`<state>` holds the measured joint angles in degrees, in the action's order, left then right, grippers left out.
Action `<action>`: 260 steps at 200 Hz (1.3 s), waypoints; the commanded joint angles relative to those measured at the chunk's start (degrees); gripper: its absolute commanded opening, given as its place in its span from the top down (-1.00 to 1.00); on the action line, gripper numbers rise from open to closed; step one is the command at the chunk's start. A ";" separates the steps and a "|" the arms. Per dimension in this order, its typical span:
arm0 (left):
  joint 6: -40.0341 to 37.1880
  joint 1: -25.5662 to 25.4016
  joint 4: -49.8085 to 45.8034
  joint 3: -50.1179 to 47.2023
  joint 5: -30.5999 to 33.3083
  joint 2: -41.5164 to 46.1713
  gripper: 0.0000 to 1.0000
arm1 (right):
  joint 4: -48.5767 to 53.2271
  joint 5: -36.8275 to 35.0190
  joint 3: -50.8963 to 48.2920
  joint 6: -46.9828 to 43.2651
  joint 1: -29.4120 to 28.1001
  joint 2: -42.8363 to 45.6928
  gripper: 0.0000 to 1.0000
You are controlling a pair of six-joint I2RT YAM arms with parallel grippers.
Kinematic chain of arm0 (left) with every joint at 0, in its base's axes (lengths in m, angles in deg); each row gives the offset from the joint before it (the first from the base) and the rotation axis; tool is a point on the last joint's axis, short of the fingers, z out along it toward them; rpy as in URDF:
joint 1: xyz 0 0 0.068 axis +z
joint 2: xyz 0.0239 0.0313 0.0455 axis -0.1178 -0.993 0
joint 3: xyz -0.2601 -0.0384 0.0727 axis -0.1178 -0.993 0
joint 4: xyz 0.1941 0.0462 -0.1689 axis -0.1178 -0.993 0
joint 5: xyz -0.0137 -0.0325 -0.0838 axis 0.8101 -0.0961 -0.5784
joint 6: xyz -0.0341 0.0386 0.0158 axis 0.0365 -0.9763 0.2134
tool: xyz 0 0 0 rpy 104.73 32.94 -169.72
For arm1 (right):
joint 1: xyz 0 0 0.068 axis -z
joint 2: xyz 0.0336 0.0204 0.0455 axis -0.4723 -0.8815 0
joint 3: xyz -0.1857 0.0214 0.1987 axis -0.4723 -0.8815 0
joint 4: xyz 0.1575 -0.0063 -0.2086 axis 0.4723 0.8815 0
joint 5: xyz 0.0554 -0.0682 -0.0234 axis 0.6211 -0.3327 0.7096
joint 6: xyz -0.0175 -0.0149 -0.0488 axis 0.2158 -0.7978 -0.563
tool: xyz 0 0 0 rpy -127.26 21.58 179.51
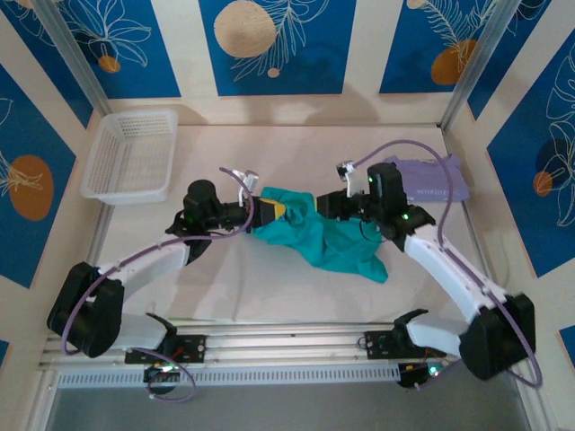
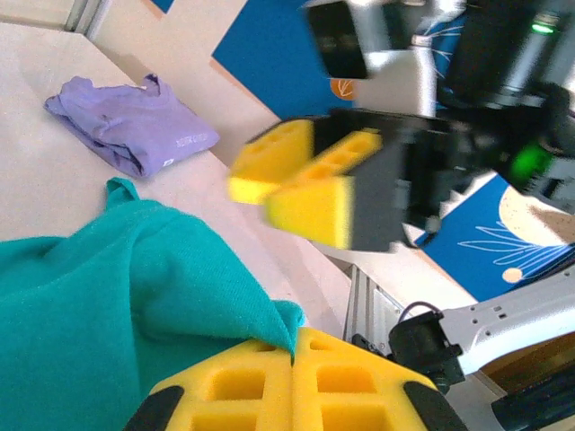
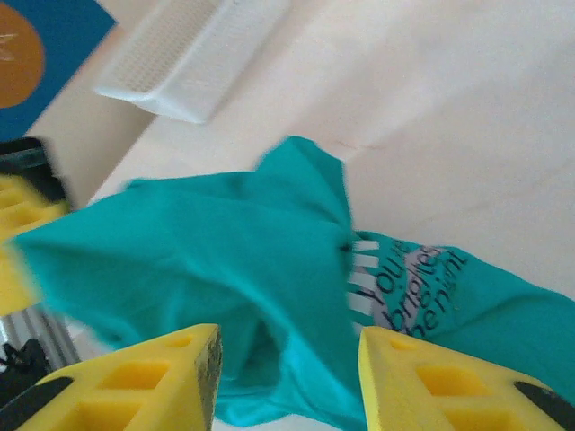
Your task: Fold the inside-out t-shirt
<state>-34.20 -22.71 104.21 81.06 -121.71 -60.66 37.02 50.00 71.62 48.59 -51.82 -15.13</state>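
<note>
left tool (image 2: 292, 356) clenched on the t-shirt (image 1: 337, 241), right tool (image 3: 287, 339) released, white basket (image 1: 126, 192) well apart.

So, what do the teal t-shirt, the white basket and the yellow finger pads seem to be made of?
T-shirt: soft matte knit cloth; fine weave and loose folds show.
Basket: probably rigid plastic, a moulded lattice of holes.
Pads: matte plastic or foam with square pockets; hard to tell which.

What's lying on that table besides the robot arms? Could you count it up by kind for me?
Shirts: 2 (teal shirt, lavender shirt)
Baskets: 1 (white basket)
Total: 3
</note>
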 commanded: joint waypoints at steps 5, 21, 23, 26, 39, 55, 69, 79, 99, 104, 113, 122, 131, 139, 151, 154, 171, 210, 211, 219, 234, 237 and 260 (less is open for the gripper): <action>-0.98 0.47 -1.19 0.35 0.46 1.32 1.00 | -3.79 2.39 -4.27 -2.29 -4.29 2.49 0.21; -1.43 0.49 -1.81 0.34 0.55 1.52 1.00 | -7.20 4.87 -5.17 -1.11 -6.50 0.82 0.32; -1.46 0.50 -1.94 0.34 0.60 1.61 1.00 | -7.54 5.00 -5.19 -0.94 -6.81 0.61 0.33; -1.54 0.48 -2.04 0.44 0.64 1.59 1.00 | -8.03 5.12 -5.33 -0.72 -7.14 0.09 0.34; -1.92 0.52 -2.84 0.56 0.71 1.84 1.00 | -10.02 5.57 -5.75 -0.03 -8.03 -1.67 0.36; -2.10 0.47 -3.21 0.60 0.64 1.96 1.00 | -11.60 3.76 -5.96 0.86 -8.61 -3.55 0.31; -2.31 0.47 -3.54 0.67 0.55 2.21 1.00 | -12.01 2.47 -5.52 0.72 -8.61 -5.09 0.26; -2.57 0.52 -3.81 0.65 0.55 2.42 1.00 | -12.03 1.68 -4.97 0.26 -8.67 -6.02 0.25; -3.04 0.52 -4.63 0.85 0.63 2.62 1.00 | -11.58 0.13 -4.22 -0.85 -8.58 -7.46 0.25; -3.21 0.49 -4.68 0.87 0.64 2.64 1.00 | -11.53 -0.17 -4.15 -1.00 -8.55 -7.85 0.25; -3.29 0.50 -4.78 0.87 0.73 2.78 1.00 | -11.31 -0.38 -3.99 -1.35 -8.60 -8.41 0.26; -3.37 0.52 -4.84 0.87 0.71 2.87 1.00 | -11.12 -1.00 -3.96 -1.61 -8.53 -8.79 0.26; -3.41 0.48 -4.89 0.87 0.81 2.90 1.00 | -11.03 -1.52 -4.20 -1.87 -8.43 -8.94 0.26; -3.40 0.47 -4.89 0.88 0.82 2.90 1.00 | -10.98 -1.70 -4.31 -2.05 -8.31 -8.96 0.26; -3.48 0.47 -4.93 0.87 0.82 2.76 1.00 | -11.07 -1.45 -4.33 -2.06 -8.09 -8.93 0.26; -3.49 0.49 -4.93 0.87 0.82 2.72 1.00 | -11.21 -1.22 -4.39 -2.05 -8.10 -8.98 0.27; -3.73 0.49 -4.97 0.87 1.21 2.56 1.00 | -12.52 2.09 -4.18 -1.35 -8.05 -9.57 0.58; -7.68 0.58 -14.02 1.69 11.34 3.59 1.00 | -14.26 20.49 -1.15 3.40 -3.68 -8.79 1.00; -7.92 0.57 -14.46 1.76 11.79 3.60 1.00 | -14.40 21.08 -1.11 3.57 -3.47 -8.67 1.00; -8.81 0.57 -17.22 2.13 15.44 3.76 1.00 | -16.60 25.80 -1.34 5.76 -1.86 -7.86 1.00; -10.24 0.56 -19.60 2.27 19.66 3.74 1.00 | -21.91 33.15 -1.93 10.44 -0.58 -8.28 1.00; -10.37 0.57 -19.76 2.27 20.17 3.73 1.00 | -22.35 34.21 -1.79 11.05 -0.54 -8.50 1.00; -10.78 0.58 -20.64 2.27 22.23 3.96 1.00 | -25.24 37.49 -1.82 14.17 -0.16 -9.91 1.00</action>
<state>-42.23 -22.68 87.45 81.58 -105.62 -58.09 17.58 76.27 68.41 56.90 -52.10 -24.60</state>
